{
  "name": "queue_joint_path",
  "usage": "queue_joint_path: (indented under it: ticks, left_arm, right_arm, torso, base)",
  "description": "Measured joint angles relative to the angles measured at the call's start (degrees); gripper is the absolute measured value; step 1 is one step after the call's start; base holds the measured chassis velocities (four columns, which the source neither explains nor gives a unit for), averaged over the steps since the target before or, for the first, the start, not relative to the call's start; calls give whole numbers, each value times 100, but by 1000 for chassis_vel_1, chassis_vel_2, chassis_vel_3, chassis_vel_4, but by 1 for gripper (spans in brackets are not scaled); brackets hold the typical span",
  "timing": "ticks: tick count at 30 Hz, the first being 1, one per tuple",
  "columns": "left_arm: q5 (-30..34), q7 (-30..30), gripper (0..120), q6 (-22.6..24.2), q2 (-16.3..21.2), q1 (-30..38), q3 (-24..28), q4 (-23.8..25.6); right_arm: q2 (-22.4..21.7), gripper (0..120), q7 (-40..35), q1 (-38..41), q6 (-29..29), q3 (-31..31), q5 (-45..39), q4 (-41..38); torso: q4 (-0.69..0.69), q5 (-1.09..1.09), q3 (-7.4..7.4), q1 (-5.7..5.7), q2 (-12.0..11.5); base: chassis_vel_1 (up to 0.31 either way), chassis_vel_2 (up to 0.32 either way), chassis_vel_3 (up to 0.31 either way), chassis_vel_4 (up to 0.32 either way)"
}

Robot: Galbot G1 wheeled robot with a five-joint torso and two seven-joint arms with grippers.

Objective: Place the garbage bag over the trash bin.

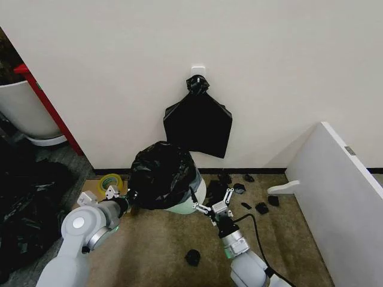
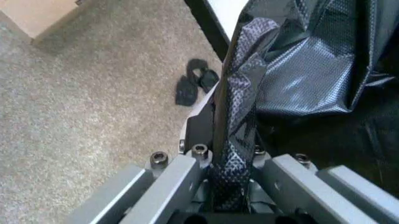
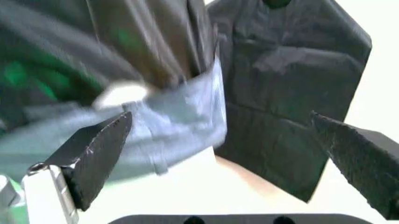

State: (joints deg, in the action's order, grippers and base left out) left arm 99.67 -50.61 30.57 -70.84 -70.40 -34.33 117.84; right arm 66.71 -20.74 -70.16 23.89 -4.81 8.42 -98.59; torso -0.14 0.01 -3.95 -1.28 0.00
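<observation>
From the head view I see the glossy, wrinkled bag (image 1: 163,174) draped over the round white bin (image 1: 190,200) by the wall. At my left wrist, the left gripper (image 2: 229,164) pinches a dimpled fold of film. At my right wrist, the right gripper (image 3: 227,140) gapes wide beside the bin.

Black garbage bag (image 1: 163,174) draped over trash bin (image 1: 190,202).

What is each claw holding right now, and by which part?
The left claw pinches a fold of the garbage bag at its left side. The right claw is open, holding nothing.
</observation>
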Motion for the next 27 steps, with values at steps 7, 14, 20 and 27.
queue_joint_path:
  ticks: [7, 14, 20, 27]
  left_arm:
    - [172, -80, 0, 137, 13, -10, -104, 114]
    - [87, -9, 0, 85, 45, -7, -87, 134]
    - [-420, 296, 0, -198, 186, -51, 182, 125]
    - [-1573, 768, 0, -519, 573, -218, 986, 249]
  right_arm:
    - [80, 100, -91, 77, -58, 28, 114, 257]
    - [-45, 100, -183, -8, -129, 27, 215, 209]
    - [-342, 100, -169, -221, 269, 233, -3, -153]
    - [-469, 100, 1009, -468, 1589, 740, -1136, -624]
  torso:
    - [0, 0, 0, 0, 0]
    - [0, 1, 0, 0, 0]
    - [0, 1, 0, 0, 0]
    - [-1, 1, 0, 0, 0]
  base:
    - [0, 0, 0, 0]
    - [0, 0, 0, 0]
    - [0, 0, 0, 0]
    - [0, 0, 0, 0]
